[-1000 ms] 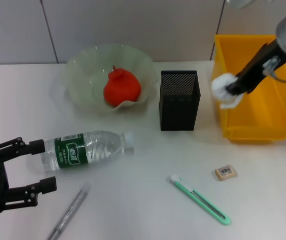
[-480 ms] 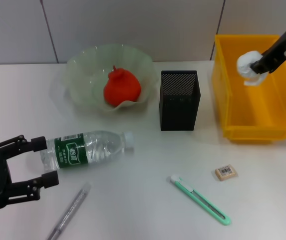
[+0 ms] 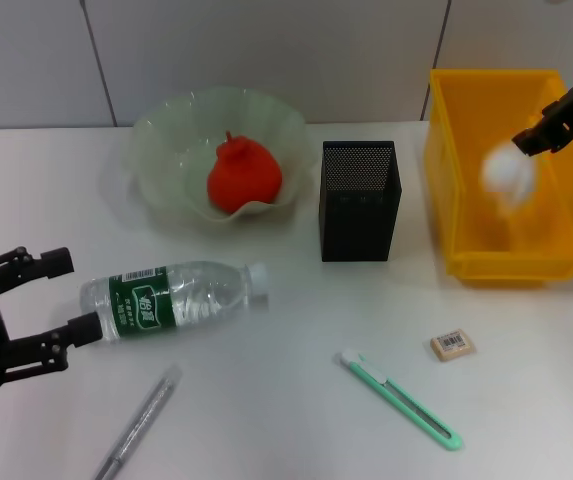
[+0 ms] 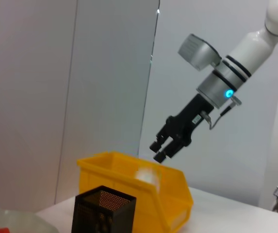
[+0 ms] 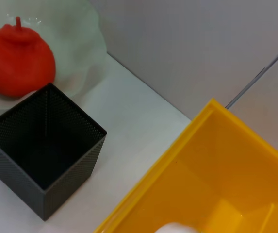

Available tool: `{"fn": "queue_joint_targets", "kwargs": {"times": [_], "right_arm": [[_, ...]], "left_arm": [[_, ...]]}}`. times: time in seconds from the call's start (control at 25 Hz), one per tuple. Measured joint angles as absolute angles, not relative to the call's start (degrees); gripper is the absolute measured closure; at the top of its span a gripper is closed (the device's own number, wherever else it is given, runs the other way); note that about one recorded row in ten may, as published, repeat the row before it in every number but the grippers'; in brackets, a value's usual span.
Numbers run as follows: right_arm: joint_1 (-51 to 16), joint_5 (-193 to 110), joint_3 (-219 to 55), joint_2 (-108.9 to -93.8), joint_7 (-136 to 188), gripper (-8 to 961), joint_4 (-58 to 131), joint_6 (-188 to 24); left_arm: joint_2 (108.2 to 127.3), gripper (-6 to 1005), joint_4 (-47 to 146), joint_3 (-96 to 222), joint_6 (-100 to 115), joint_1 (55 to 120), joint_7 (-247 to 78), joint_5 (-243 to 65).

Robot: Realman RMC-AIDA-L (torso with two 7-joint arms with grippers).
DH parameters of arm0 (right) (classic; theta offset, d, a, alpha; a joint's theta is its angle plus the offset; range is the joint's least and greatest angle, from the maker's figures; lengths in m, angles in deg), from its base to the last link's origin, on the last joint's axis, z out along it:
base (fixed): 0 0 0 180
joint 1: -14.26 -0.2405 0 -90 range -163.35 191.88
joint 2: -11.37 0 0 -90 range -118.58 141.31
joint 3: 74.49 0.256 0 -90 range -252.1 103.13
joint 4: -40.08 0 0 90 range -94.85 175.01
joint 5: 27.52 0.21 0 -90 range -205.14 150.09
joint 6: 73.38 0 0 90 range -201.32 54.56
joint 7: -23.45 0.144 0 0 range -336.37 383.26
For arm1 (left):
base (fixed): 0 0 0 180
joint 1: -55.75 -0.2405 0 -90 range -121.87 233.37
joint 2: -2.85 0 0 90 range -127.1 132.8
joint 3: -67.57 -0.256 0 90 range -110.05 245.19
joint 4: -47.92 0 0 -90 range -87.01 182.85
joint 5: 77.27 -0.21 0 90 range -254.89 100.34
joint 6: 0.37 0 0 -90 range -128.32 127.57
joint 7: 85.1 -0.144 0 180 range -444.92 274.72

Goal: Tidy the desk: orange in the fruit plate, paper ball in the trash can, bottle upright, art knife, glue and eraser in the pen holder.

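Over the yellow trash can, right gripper open, empty, partly cut off; paper ball blurred below; left gripper open by bottle.

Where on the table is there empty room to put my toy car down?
Bare table lies between the bottle and the green art knife, and left of the fruit plate. It is crowded by the pen holder and yellow bin, and near the left pincer.
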State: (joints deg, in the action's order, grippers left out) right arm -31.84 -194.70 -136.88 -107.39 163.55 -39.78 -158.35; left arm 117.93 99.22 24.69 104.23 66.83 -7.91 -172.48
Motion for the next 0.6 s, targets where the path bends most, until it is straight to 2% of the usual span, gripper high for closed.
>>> {"fn": "queue_joint_targets", "kwargs": {"times": [0.12, 0.24, 0.36, 0.44, 0.6], "right_arm": [[-31.56, -194.70, -136.40, -107.38, 163.54, 654, -39.63, -158.34], [-30.96, -194.45, -135.46, -107.41, 163.19, 447, -39.94, -158.34], [-29.43, -190.44, -133.24, -107.51, 160.65, 313, -42.11, -158.96], [-25.67, -179.86, -129.00, -107.65, 153.75, 223, -45.36, -160.93], [-20.77, -166.58, -122.79, -107.86, 145.91, 180, -47.60, -166.37]], "left_arm": [[117.80, 137, 97.84, 25.37, 104.40, 67.31, -8.46, -172.47], [117.91, 137, 97.85, 25.45, 104.12, 67.39, -8.50, -172.53], [118.16, 138, 98.62, 25.50, 103.62, 67.53, -8.26, -172.55], [117.86, 138, 99.16, 25.37, 103.05, 68.23, -7.53, -172.62], [117.21, 138, 102.44, 25.41, 102.36, 71.32, -3.96, -176.88]]}}
